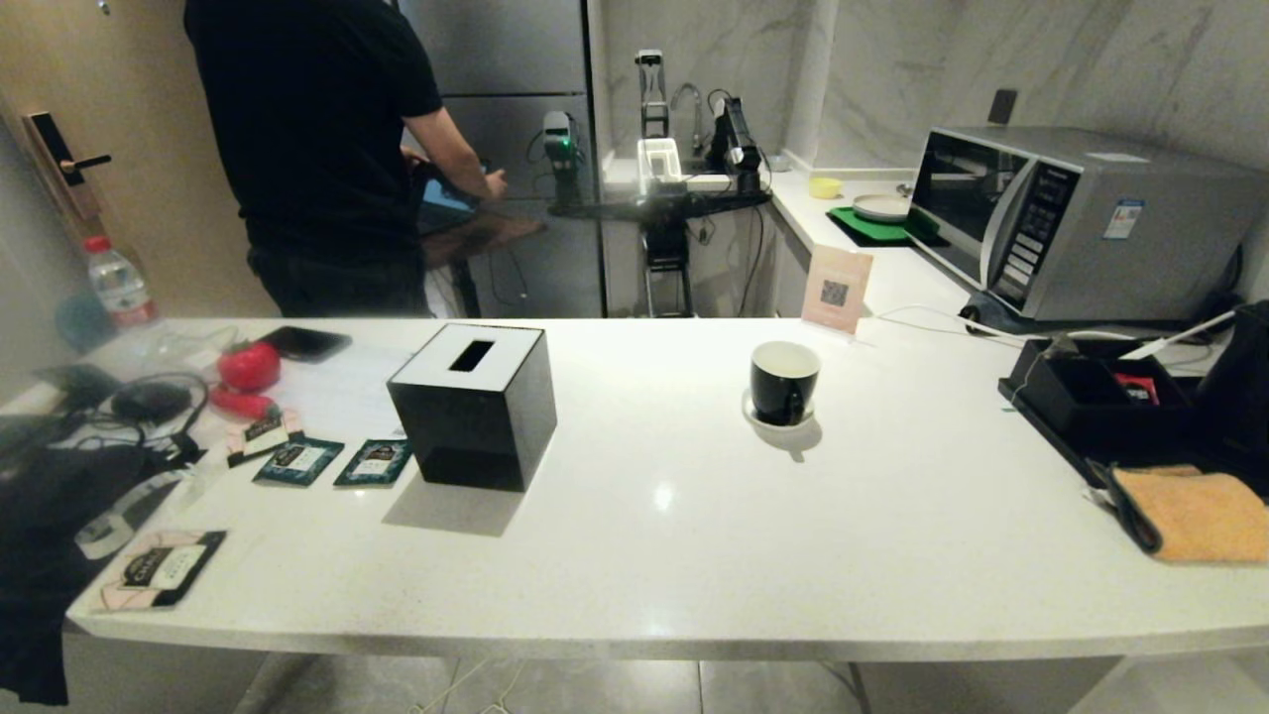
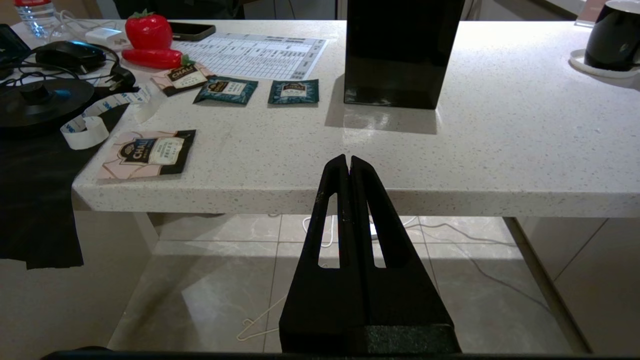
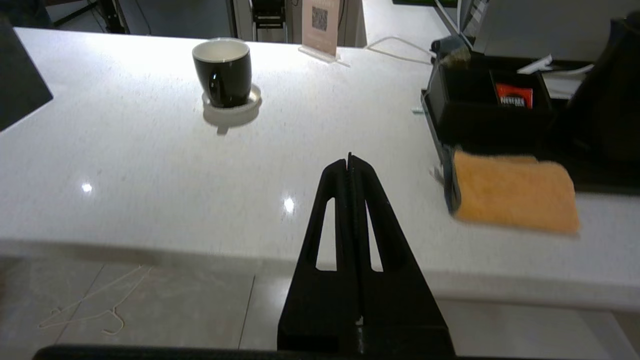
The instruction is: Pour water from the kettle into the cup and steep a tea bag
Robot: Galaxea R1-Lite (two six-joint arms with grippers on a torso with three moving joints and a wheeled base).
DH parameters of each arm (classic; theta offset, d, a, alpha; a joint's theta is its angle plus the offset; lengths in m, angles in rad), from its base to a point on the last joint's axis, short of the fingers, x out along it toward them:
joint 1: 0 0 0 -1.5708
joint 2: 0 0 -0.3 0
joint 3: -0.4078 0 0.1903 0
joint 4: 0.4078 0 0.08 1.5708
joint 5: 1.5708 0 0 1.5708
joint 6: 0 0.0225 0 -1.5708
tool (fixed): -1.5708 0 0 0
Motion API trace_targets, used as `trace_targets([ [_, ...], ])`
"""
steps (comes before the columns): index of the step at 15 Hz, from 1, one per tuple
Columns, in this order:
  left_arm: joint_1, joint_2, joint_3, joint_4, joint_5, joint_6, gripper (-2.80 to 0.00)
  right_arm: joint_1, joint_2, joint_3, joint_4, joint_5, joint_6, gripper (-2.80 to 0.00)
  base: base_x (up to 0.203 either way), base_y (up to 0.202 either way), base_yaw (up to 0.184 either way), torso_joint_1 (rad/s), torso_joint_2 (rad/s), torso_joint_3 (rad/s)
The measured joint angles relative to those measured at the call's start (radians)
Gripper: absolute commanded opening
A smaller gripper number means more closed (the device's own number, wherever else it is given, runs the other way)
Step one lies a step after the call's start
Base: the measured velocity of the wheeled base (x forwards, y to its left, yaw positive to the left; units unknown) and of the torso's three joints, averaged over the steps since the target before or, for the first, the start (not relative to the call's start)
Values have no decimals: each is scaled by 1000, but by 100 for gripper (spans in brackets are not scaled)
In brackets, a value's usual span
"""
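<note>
The black cup (image 1: 783,382) stands on its white saucer (image 1: 765,419) mid-counter and also shows in the right wrist view (image 3: 222,70). The black kettle (image 1: 1241,387) stands at the far right edge, seen again beside the tray (image 3: 607,100). A grey-brown tea bag (image 3: 451,50) lies on the black tray's corner, and its white string trails over the counter. No water shows. Neither gripper appears in the head view. My left gripper (image 2: 348,159) is shut and empty, in front of the counter's front edge. My right gripper (image 3: 349,159) is shut and empty, just over the front edge, short of the cup.
A black tissue box (image 1: 474,405) stands left of centre with flat tea sachets (image 1: 297,460) beside it. An orange cloth (image 1: 1195,514) and black tray (image 1: 1091,397) lie right, a microwave (image 1: 1071,223) behind. The kettle base (image 2: 35,97) and cables sit far left. A person (image 1: 317,149) stands behind the counter.
</note>
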Motion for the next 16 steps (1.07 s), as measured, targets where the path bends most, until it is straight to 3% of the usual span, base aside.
trace_targets([
  [5, 0, 0, 0, 0, 0, 0, -280, -3, 358, -74, -289, -6, 1, -280, 0, 0, 0, 0, 0, 0],
  [8, 0, 0, 0, 0, 0, 0, -280, -5, 558, -174, -425, -50, 0, -280, 0, 0, 0, 0, 0, 0],
  [12, 0, 0, 0, 0, 0, 0, -280, -6, 770, -333, -524, -127, -5, -280, 0, 0, 0, 0, 0, 0],
  [16, 0, 0, 0, 0, 0, 0, -280, -5, 913, -453, -541, -241, -12, -280, 0, 0, 0, 0, 0, 0],
])
